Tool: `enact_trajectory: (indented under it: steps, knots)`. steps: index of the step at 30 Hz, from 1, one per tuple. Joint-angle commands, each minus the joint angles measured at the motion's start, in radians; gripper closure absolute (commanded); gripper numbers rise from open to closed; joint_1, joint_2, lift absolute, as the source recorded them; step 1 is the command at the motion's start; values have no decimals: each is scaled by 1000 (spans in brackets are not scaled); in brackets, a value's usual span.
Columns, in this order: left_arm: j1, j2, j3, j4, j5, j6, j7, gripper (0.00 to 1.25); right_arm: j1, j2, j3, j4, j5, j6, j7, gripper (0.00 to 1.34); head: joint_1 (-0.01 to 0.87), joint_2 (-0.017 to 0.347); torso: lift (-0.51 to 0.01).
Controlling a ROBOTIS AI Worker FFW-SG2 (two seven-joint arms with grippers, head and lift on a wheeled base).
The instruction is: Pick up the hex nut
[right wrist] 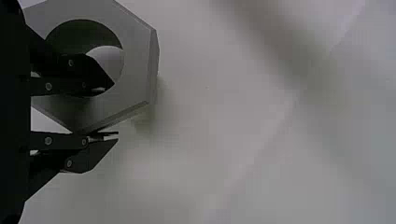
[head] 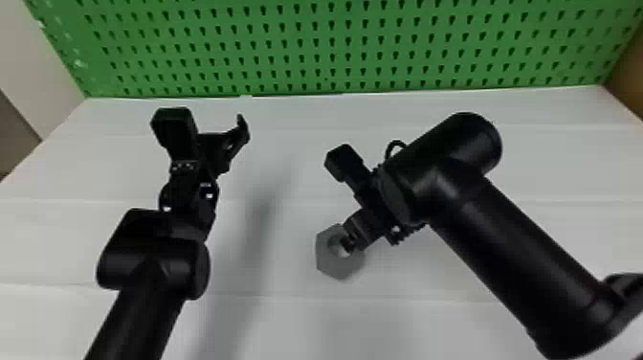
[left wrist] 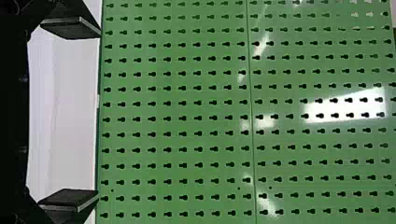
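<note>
Nut (head: 330, 269) is at the tips of the right gripper (head: 351, 242) in the head view, just right of mid-desk (head: 282, 318) and toward the near side. I cannot tell whether it rests on the desk or hangs just above. The right arm (head: 497, 253) reaches in over the near right and hides part of the nut's far right rim. The left arm (head: 153, 268) is well apart on the left, clear of the nut; it would get in the way only if the nut were swung far left. A green board (head: 325, 48) closes off the far edge, so a lift should go up rather than forward.

In the left wrist view, the left gripper (left wrist: 98, 113) has its jaws spread wide with nothing between them.

In the right wrist view, one jaw enters the nut's hole and the other lies along the outside, so they seem to pinch one wall of it. That hold is off-centre: most of the weight hangs to one side, and the nut could pivot or tip on lifting. The outer jaw appears to bear near a corner, so a shallow bite or a quick jerk could let the smooth metal slide off.
</note>
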Motion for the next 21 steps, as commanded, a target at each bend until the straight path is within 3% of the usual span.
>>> enact_trajectory:
  steps: [1,21]
  knots:
    - [0,0,1,0,0,0,0,81,12,1,-54,-57,36,0,0,1013,785,149,-81]
    - [-1,0,-2,0,0,0,0,81,120,-6,-308,-316,174,-43,0,1015,785,149,-81]
